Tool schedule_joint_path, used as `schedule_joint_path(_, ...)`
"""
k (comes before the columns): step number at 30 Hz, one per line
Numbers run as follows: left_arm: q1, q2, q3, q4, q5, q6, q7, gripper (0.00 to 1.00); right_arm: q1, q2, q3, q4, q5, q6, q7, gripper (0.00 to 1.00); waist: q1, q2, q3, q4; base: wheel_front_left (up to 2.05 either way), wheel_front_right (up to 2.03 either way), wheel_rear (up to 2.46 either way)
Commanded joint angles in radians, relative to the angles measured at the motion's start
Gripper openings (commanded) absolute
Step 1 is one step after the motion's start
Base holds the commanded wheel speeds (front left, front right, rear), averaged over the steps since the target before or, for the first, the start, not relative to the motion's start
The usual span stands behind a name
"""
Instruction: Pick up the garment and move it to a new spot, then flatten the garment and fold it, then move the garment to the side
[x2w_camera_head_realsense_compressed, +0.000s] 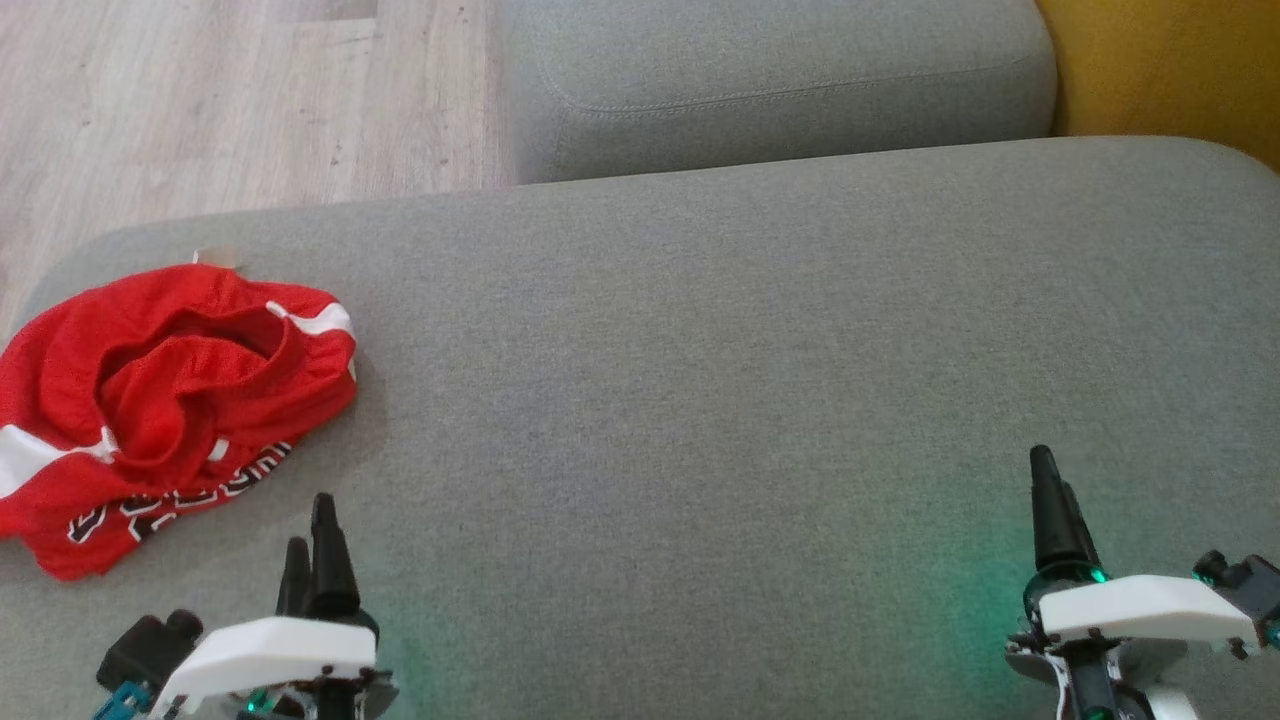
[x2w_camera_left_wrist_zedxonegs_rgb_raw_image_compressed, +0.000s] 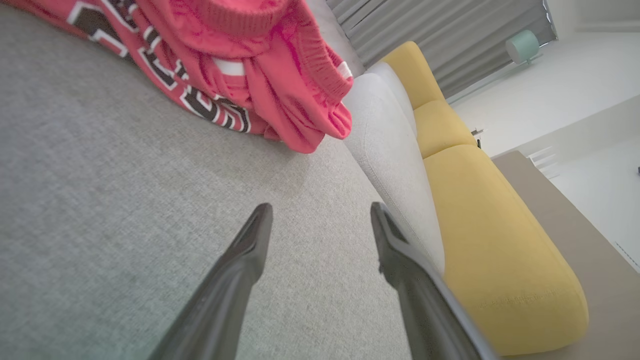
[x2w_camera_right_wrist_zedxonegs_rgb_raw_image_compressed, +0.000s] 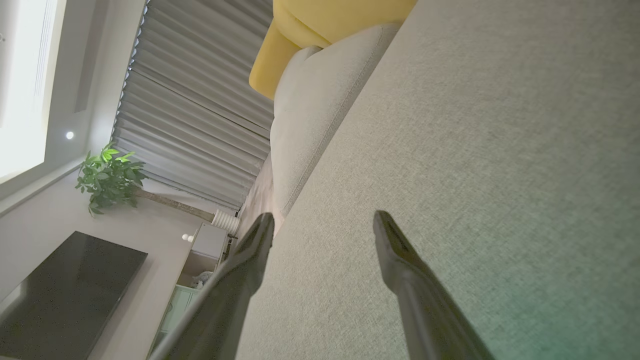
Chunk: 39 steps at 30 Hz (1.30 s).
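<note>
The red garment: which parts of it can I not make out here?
Head view: the red garment is cut off by the left edge, so its full outline is unknown.
Left wrist view: the top edge cuts it off.
The black-and-white lettering is crumpled into folds; unreadable in both views.
The small pale tag at its far edge is too small to identify.

One red garment (x2w_camera_head_realsense_compressed: 170, 400), two end effectors (x2w_camera_head_realsense_compressed: 310, 522) (x2w_camera_head_realsense_compressed: 1052, 472), one grey seat (x2w_camera_head_realsense_compressed: 700, 350), one plant (x2w_camera_right_wrist_zedxonegs_rgb_raw_image_compressed: 107, 177).
</note>
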Motion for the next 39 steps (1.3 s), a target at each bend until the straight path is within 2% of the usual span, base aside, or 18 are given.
schedule_joint_path(1,-0.047,0.006,0.003,-0.040,0.029,0.004,-0.010,1.00,-0.055,-0.006,0.016,-0.043,-0.029,0.000,-0.012,1.00,0.0000,0.0000,0.000,0.000,0.00,0.00,0.00)
schedule_joint_path(26,-0.050,0.007,-0.059,-0.094,0.306,0.046,-0.084,1.00,-0.065,-0.008,0.086,-0.065,-0.345,0.000,-0.085,1.00,0.0000,0.0000,-0.006,0.001,0.00,0.00,0.00)
schedule_joint_path(39,-0.049,0.008,-0.094,-0.112,0.472,0.083,-0.123,1.00,-0.068,-0.009,0.130,-0.074,-0.508,-0.001,-0.124,1.00,0.0000,0.0000,-0.014,0.004,0.00,0.00,0.00)
